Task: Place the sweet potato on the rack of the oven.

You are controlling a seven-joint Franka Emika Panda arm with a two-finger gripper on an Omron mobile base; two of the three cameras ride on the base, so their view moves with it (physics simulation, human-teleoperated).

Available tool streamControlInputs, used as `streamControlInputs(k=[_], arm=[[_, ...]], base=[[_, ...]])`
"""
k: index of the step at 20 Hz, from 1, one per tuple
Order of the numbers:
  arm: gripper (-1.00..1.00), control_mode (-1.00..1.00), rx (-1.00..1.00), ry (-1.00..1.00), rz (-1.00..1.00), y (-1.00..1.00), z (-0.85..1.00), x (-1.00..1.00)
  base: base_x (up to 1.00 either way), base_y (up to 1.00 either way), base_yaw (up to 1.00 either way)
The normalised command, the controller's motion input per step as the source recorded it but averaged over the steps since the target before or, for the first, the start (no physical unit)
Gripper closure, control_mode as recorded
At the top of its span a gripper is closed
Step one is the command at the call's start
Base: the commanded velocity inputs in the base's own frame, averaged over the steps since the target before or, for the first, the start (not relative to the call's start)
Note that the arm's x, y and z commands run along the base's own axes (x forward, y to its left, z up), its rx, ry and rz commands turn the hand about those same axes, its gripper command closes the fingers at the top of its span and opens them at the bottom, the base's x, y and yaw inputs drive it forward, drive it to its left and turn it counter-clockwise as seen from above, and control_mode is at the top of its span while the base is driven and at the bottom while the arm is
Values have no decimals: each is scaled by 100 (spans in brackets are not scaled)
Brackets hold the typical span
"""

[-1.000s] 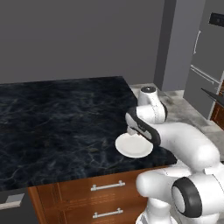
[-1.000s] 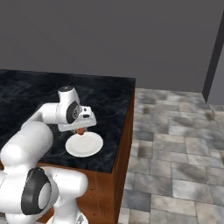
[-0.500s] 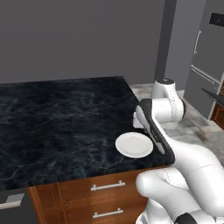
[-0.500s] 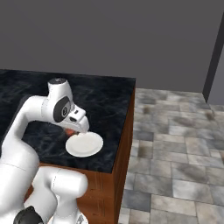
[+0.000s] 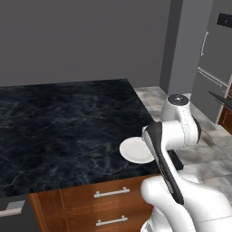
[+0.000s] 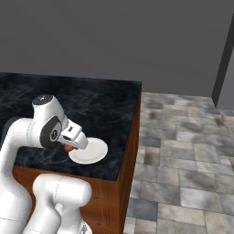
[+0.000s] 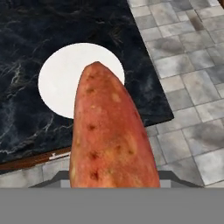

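While gripped, sweet potato [image 7: 111,135] above plate [image 7: 65,83]

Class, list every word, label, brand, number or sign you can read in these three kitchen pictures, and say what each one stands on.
None can be read: the sweet potato, white plate, black counter, drawer fronts and floor tiles bear no text.
The small dark panel at the left base view's top right is too blurred to read.

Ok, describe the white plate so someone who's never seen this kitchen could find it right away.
Start at the black marble counter and go to its front corner nearest the tiled floor. The round white plate lies flat there, bare, just under the sweet potato in the robot's jaws. It is the one pale disc on the dark stone.
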Motion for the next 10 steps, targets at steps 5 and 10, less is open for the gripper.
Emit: streamControlInputs(k=[5, 10], arm=[[100, -100, -8, -1, 7, 2, 1, 0], [100, -100, 0, 0, 0, 0, 0, 0]], base=[[0, 0, 0], [0, 0, 0]])
